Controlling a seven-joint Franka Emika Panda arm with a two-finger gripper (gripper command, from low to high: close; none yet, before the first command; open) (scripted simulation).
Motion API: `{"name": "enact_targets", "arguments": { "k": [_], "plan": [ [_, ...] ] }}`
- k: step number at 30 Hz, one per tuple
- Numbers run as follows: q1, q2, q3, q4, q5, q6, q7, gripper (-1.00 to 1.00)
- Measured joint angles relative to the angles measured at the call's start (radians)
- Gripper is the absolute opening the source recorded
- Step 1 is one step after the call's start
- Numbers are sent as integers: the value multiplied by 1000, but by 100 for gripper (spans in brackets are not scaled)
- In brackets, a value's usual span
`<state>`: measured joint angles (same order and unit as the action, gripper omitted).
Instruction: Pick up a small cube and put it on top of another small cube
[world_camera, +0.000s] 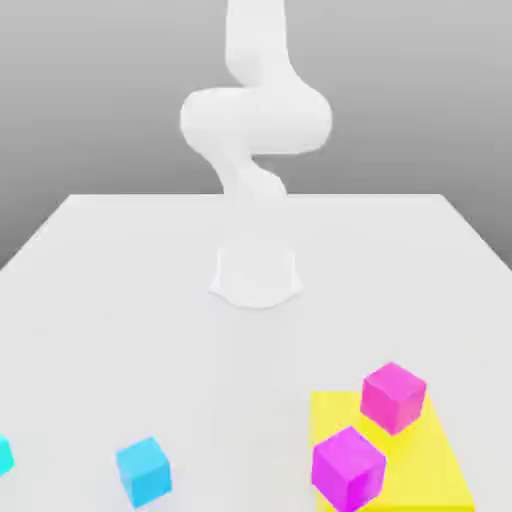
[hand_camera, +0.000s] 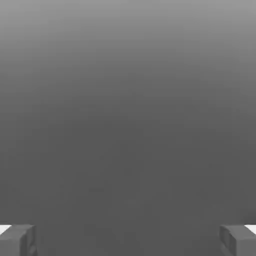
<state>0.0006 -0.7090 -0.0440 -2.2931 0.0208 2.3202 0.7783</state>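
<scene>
The pincer (hand_camera: 128, 241) is spread wide, bare grey between its tips; turquoise cube (world_camera: 5, 456) well apart from it.

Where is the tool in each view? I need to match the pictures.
Exterior view: I can't pick out the tool; the white arm stands beyond the cubes, at the table's far side.
Hand view: the tool is at the picture's edge, its two fingers wide apart with nothing between them.
Shared landmark: none certain; only the grey background seems common.
</scene>
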Motion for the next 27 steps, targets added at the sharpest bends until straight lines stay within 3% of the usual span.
{"name": "enact_targets", "arguments": {
  "k": [17, 27],
  "plan": [
    [-47, 622, -276, 47, 208, 138, -194, 0],
    [-176, 978, -326, 73, 303, 222, -289, 0]
  ]
}}
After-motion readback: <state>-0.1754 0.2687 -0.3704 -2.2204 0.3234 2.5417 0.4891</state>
